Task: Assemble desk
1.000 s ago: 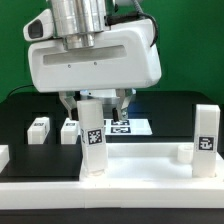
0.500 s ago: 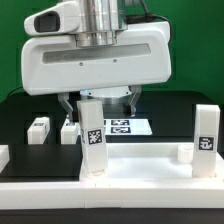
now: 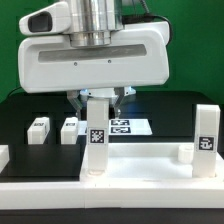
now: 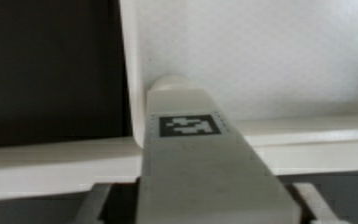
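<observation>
exterior view, centre of frame: the gripper (image 3: 98,102) stands over an upright tagged leg (image 3: 97,140). its dark fingers (image 3: 79,101) flank the leg's top and look pressed to both sides, so the jaws read as clamped on it, though the wide white housing above masks much of the contact. the leg's foot meets the desk top (image 3: 140,160), which is cut off along the lower edge. a second upright leg (image 3: 205,140) stands at the exterior view's right. two small legs lie at middle left, the outer lying leg (image 3: 38,126) and the inner lying leg (image 3: 69,127). the marker board (image 3: 126,127) is partly hidden behind the gripped post. wrist view: the tagged leg (image 4: 197,165) is blurred, and its tag is clear.
</observation>
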`<state>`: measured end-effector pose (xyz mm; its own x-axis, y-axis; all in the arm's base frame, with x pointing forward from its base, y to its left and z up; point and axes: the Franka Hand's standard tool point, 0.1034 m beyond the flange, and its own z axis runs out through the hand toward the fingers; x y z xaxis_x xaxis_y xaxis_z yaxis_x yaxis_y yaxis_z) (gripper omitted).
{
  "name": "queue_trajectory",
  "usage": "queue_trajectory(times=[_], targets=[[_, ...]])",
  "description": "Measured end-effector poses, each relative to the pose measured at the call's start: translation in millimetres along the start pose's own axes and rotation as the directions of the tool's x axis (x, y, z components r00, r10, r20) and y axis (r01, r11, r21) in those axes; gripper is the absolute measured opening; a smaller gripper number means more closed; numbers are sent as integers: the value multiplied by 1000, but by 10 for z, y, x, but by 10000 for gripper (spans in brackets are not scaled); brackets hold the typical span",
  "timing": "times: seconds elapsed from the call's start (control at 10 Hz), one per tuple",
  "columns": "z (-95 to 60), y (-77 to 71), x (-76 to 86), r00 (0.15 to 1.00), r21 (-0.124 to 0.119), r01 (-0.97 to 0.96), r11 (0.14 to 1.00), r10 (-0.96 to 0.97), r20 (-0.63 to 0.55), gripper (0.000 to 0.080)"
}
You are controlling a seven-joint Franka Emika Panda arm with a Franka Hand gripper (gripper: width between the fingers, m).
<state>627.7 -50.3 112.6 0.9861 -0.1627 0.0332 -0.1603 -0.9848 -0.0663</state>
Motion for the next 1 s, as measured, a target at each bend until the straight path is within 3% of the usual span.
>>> queue_trajectory(times=[0.3,0.4,0.6,0.7,0.8,0.9,1.0], targets=[[15,-2,7,929,0,-369,929,369,-9,297],[13,-5,1,855,6,-518,855,518,1,297],[11,-97,-18,508,7,-861,509,859,64,294],[25,-81,2,385,19,-923,384,919,89,294],[28,-90,8,317,19,-949,316,944,93,294],[28,-94,8,289,16,-957,289,953,94,368],[28,-99,7,299,17,-954,299,950,94,368]])
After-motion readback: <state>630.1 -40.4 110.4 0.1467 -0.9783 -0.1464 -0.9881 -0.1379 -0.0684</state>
